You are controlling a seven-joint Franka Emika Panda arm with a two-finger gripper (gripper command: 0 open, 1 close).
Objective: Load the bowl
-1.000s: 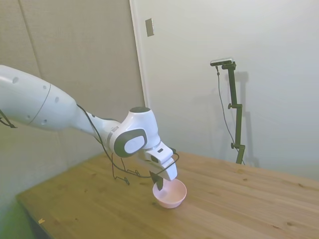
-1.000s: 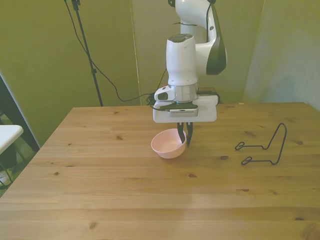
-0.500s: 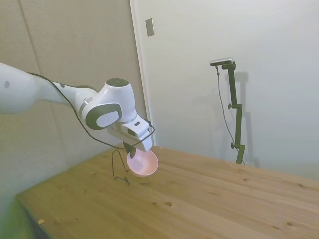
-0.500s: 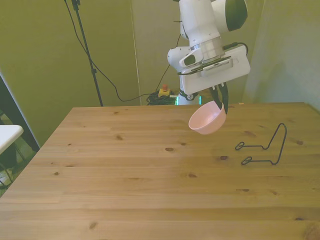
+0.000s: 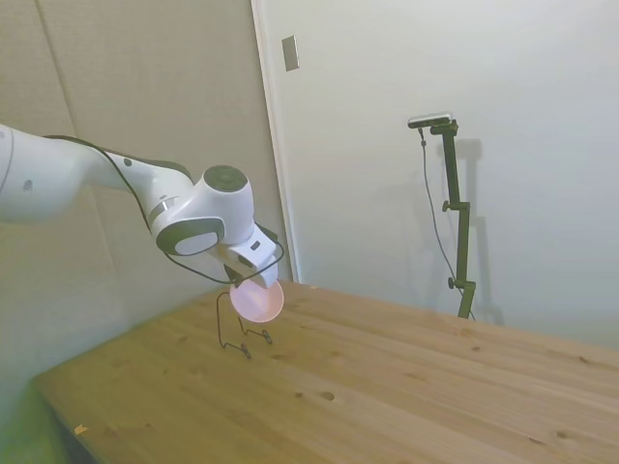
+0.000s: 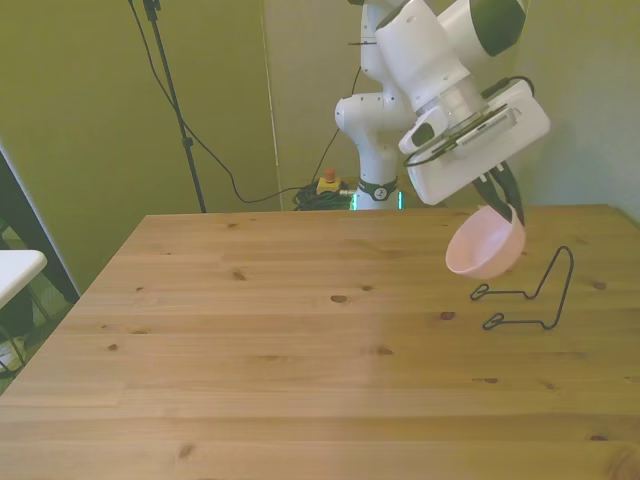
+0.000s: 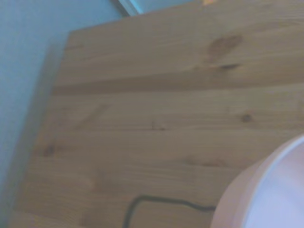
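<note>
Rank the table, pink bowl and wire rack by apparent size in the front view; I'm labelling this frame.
1. Wooden table, by far the largest.
2. Black wire rack and pale pink bowl: alike, the rack slightly wider. The bowl hangs in the gripper above the table, so unranked.

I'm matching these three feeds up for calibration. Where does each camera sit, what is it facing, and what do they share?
Side view: off one side of the table, showing the arm, gripper and tilted bowl above the wire rack.
Front view: across the table, showing arm, base, bowl, rack.
Wrist view: looks down at the table, bowl rim; no arm.
All three share bowl and rack.
</note>
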